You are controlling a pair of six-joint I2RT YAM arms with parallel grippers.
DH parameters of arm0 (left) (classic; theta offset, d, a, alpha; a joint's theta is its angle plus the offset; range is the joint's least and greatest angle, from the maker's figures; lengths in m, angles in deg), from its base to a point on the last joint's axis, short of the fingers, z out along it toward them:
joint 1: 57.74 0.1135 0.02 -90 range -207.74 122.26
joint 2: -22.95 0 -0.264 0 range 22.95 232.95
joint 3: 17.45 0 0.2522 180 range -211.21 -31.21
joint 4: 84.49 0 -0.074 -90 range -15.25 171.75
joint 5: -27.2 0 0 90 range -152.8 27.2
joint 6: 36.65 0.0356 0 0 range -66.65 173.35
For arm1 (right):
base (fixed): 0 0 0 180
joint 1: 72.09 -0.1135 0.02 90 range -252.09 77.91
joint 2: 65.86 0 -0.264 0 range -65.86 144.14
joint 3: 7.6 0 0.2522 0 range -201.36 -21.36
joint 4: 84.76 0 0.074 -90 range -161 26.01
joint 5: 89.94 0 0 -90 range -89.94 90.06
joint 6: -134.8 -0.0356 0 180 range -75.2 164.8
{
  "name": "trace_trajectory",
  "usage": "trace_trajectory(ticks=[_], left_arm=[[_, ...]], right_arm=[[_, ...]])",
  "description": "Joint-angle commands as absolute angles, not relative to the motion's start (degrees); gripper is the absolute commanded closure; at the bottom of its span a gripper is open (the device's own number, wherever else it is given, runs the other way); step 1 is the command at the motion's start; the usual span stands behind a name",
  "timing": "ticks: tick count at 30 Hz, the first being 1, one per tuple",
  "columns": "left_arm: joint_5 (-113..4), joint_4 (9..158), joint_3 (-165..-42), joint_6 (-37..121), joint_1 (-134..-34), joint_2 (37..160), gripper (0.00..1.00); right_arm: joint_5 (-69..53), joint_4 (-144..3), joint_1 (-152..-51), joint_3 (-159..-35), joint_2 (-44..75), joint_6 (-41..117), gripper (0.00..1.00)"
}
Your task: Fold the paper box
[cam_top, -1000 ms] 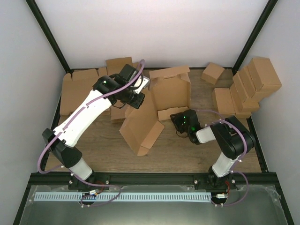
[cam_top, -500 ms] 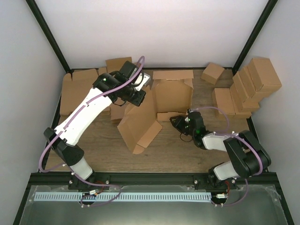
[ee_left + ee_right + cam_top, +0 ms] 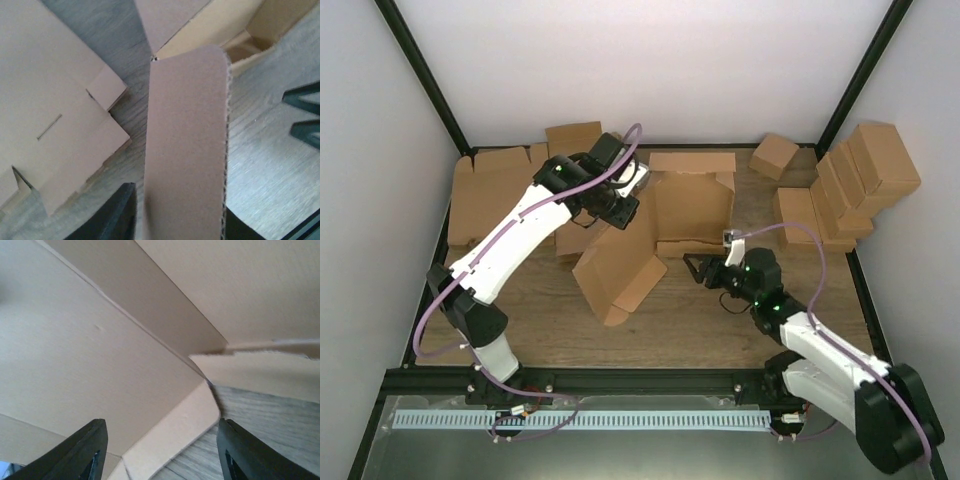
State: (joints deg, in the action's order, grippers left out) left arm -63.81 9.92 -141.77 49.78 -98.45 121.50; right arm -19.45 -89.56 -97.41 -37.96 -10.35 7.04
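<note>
Where the left pincer [image 3: 623, 213] clamps it, the paper box [image 3: 620, 268] leans.

The paper box [image 3: 620, 262] is plain brown cardboard, matt and faintly fibrous. In the left wrist view its flap [image 3: 185, 150] shows a fluted, corrugated core along the cut edge. The flat blanks [image 3: 485, 195] and the ready-made boxes [image 3: 860, 175] look like the same dull brown board. The table [image 3: 540, 300] has a matt grey-brown wood-grain surface with fine streaks. The jaws of the left gripper [image 3: 179, 224] and the right gripper [image 3: 162, 450] are smooth black plastic with a slight sheen. The arm shells [image 3: 505, 240] are glossy white plastic, trailed by a smooth purple cable [image 3: 790, 223]. The walls [image 3: 650, 70] are matt white and the frame bars [image 3: 421, 70] are matt black.
</note>
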Motion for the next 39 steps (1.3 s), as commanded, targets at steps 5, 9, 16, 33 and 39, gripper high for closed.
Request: trace_trajectory(ticks=[5, 9, 16, 33, 39], left_arm=[[-58.3, 16.4, -142.3, 49.5, -98.8, 120.6, 0.47], [-55.2, 20.4, -141.5, 49.4, -98.6, 120.2, 0.41], [-50.0, 24.5, -141.6, 47.9, -96.5, 120.4, 0.34], [-33.7, 42.5, -141.9, 37.1, -87.7, 122.5, 0.21], [-28.8, 42.3, -144.1, 36.0, -87.7, 127.7, 0.27]], right_arm=[[-14.9, -65.3, -97.7, -54.5, -19.7, 13.1, 0.33], [-10.7, -56.4, -97.5, -65.8, -18.6, 16.4, 0.3], [-11.3, -46.5, -97.0, -87.9, -13.8, 21.7, 0.16], [3.2, -38.5, -89.7, -101.3, 3.8, 20.1, 0.1], [-2.5, -40.0, -88.3, -98.1, 4.9, 20.0, 0.2]])
